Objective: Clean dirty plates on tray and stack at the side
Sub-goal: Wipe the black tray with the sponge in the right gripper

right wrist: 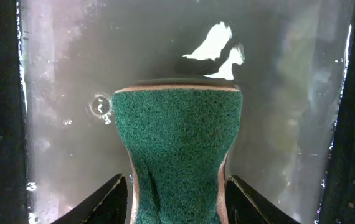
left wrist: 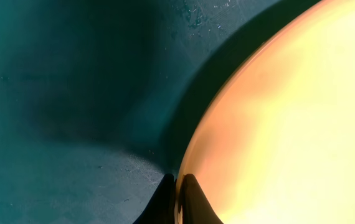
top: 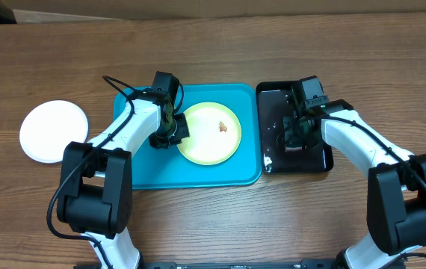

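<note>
A yellow-green plate (top: 211, 133) with a reddish-brown smear (top: 223, 126) lies on the turquoise tray (top: 198, 173). My left gripper (top: 174, 128) is at the plate's left rim. In the left wrist view the fingers (left wrist: 179, 190) are shut on the rim of the plate (left wrist: 289, 124), above the tray floor (left wrist: 71, 93). A white plate (top: 54, 131) lies on the table left of the tray. The mint-blue plate is out of view. My right gripper (top: 297, 134) is over the black tray, and its fingers (right wrist: 177, 199) squeeze a green sponge (right wrist: 177, 137).
The glossy black tray (top: 273, 101) stands right against the turquoise tray's right side, and its floor (right wrist: 59, 93) is wet. Bare wooden table lies around both trays.
</note>
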{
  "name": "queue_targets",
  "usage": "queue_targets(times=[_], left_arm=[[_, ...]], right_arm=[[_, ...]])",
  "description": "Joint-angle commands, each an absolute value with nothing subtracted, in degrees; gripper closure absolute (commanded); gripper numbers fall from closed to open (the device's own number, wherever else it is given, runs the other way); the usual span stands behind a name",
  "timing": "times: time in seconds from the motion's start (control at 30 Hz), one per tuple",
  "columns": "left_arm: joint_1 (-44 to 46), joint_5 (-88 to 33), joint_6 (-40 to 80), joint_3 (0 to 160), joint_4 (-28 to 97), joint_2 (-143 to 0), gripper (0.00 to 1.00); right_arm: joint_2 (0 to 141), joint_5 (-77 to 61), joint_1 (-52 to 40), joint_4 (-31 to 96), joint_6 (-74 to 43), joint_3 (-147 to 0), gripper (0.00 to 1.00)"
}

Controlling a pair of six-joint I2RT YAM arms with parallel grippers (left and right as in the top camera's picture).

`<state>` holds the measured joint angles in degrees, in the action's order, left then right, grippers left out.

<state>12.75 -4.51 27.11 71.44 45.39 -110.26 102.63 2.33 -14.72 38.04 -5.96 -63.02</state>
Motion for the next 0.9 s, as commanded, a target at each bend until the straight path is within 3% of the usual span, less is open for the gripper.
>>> queue_targets(times=[0.0,0.2,0.87], left_arm=[[12.82,-4.05,28.32,69.89,45.58,-111.28,0.96],[12.82,-4.08,28.32,69.89,45.58,-111.28,0.96],[12.82,-4.08,28.32,69.89,45.58,-111.28,0.96]], right_arm=[[102.69,2.28,-14.94,37.78,-6.00,-62.94,0.49],[102.78,2.31,-14.94,37.15,-6.00,-62.94,0.54],[103.33,2.28,-14.94,37.41,-6.00,-62.92,0.54]])
